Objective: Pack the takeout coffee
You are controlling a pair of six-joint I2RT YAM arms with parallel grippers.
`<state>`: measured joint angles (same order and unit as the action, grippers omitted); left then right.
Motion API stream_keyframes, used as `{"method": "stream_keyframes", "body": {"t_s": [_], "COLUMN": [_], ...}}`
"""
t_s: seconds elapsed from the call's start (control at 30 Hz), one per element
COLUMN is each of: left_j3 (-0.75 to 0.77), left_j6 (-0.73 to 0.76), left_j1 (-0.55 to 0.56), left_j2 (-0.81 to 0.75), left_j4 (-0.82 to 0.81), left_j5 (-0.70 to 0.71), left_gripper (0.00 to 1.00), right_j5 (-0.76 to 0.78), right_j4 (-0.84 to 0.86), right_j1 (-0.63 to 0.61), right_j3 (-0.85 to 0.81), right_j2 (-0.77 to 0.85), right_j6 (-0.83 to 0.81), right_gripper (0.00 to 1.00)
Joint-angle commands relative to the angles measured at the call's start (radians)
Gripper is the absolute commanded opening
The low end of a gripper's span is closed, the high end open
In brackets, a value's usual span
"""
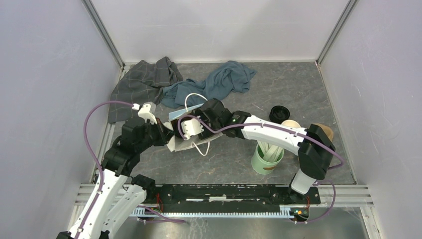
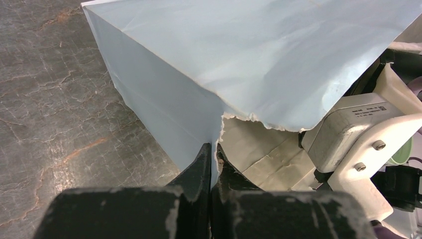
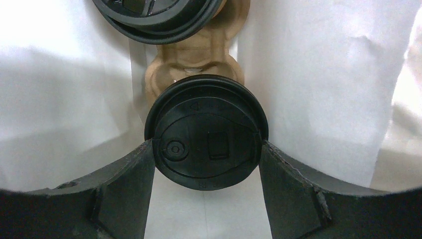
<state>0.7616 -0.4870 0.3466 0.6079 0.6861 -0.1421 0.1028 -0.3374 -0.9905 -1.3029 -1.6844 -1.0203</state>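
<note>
Coffee cup (image 3: 206,132) is hidden from above, inside the bag (image 1: 178,145). Left wrist: left gripper (image 2: 213,157) pinches the bag's torn edge. Right wrist: right gripper (image 3: 206,149) clamps the cup's sides, second cup (image 3: 154,15) just beyond.

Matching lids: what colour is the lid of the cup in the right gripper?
Black lid; right wrist view.
</note>
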Motion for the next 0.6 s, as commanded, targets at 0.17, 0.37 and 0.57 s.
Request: {"method": "stream_keyframes", "body": {"t_s": [0.17, 0.37, 0.57], "left_j3": [0.006, 0.008, 0.010], "left_j6": [0.007, 0.007, 0.008], "left_j1": [0.005, 0.006, 0.005], "left_j2": [0.009, 0.011, 0.015], "left_j4": [-0.004, -0.002, 0.000], "left_j5": [-0.031, -0.030, -0.027], "left_gripper": [0.02, 0.02, 0.02], "right_j5": [-0.045, -0.064, -0.097], "right_j4": [0.098, 0.119, 0.111], "right_j1": [0.016, 0.023, 0.026], "right_j3": [0.034, 0.032, 0.020], "right_j2": [-0.017, -0.032, -0.053], "right_j6": [-0.004, -0.006, -0.012], "right_gripper": [0.00, 0.00, 0.00]}}
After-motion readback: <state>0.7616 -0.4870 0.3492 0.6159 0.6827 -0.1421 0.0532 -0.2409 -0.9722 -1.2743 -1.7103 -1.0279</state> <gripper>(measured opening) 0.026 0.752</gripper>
